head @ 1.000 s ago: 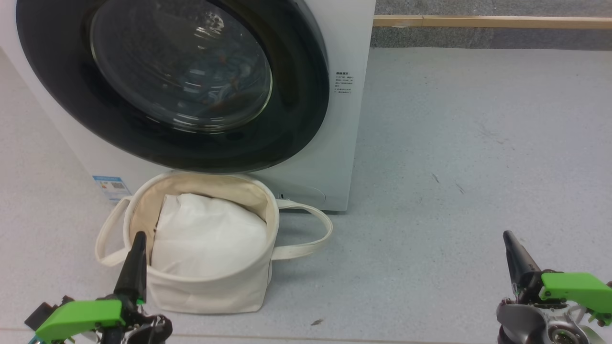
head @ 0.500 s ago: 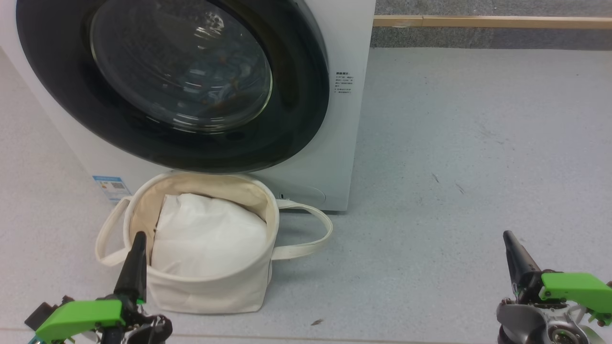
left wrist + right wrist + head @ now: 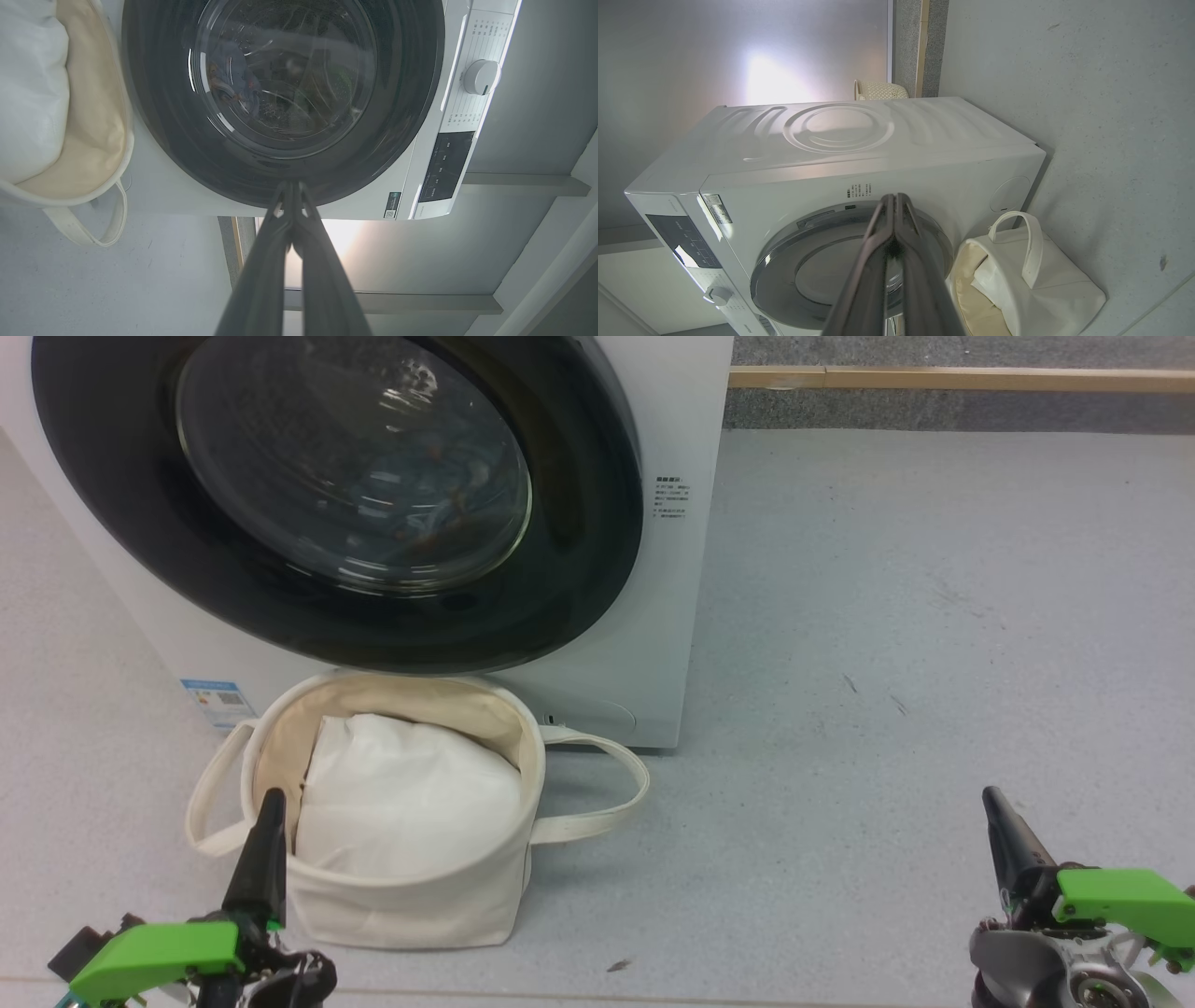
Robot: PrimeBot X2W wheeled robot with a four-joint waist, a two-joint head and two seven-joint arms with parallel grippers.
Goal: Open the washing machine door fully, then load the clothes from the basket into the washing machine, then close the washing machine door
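the floor (image 3: 887,616) before me is pale grey and speckled, with a few small dark marks (image 3: 850,683). along its far edge runs a light wooden strip (image 3: 962,378) on a darker grey wall base (image 3: 934,411). my right wrist view shows a frosted panel (image 3: 714,46) with a soft bright glow (image 3: 770,79), and a woven cream thing (image 3: 880,89) beside it.

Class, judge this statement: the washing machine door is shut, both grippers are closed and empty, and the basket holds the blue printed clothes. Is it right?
One slip: the head view shows the basket holding a plain white cloth; the blue printed clothes lie behind the glass of the washing machine door. The rest stands: door shut, left gripper and right gripper closed and empty.
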